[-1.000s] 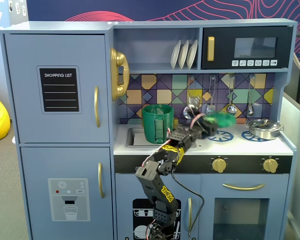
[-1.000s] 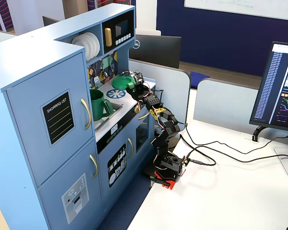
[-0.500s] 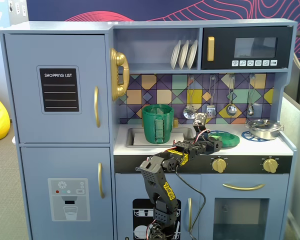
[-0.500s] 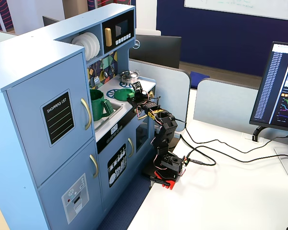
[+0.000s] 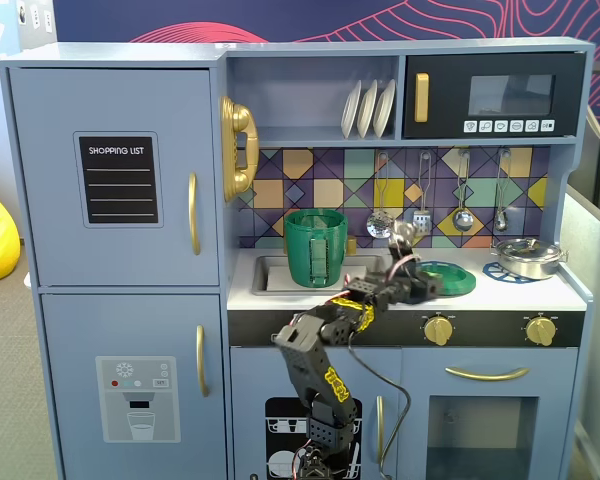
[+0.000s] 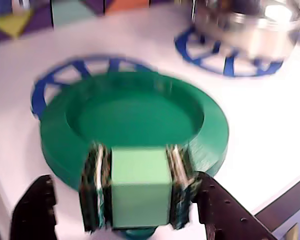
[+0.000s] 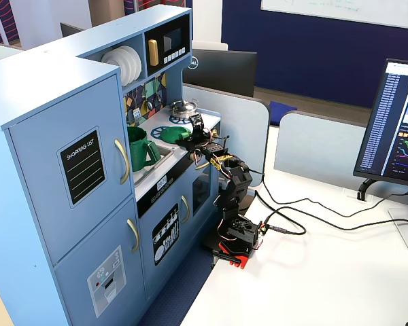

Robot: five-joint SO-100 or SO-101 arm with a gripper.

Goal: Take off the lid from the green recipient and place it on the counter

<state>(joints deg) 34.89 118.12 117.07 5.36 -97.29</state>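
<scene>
The green lid [image 6: 135, 112] is a flat round disc that lies low over a blue burner ring on the white counter [image 6: 270, 125]. I cannot tell whether it touches the counter. My gripper [image 6: 139, 187] is shut on the lid's pale green knob block. In a fixed view the lid [image 5: 448, 277] sits right of the sink, with the gripper [image 5: 420, 283] at its left edge. The green recipient [image 5: 316, 247] stands uncovered in the sink recess, left of the gripper. In the other fixed view the recipient [image 7: 141, 148], the lid [image 7: 171, 134] and the gripper [image 7: 190, 134] also show.
A silver pot [image 5: 527, 257] stands on the right burner ring, close to the lid's right side; it also shows in the wrist view [image 6: 247, 27]. Utensils hang on the tiled back wall [image 5: 420, 190]. The arm's base [image 7: 236, 234] stands on a white desk beside the kitchen.
</scene>
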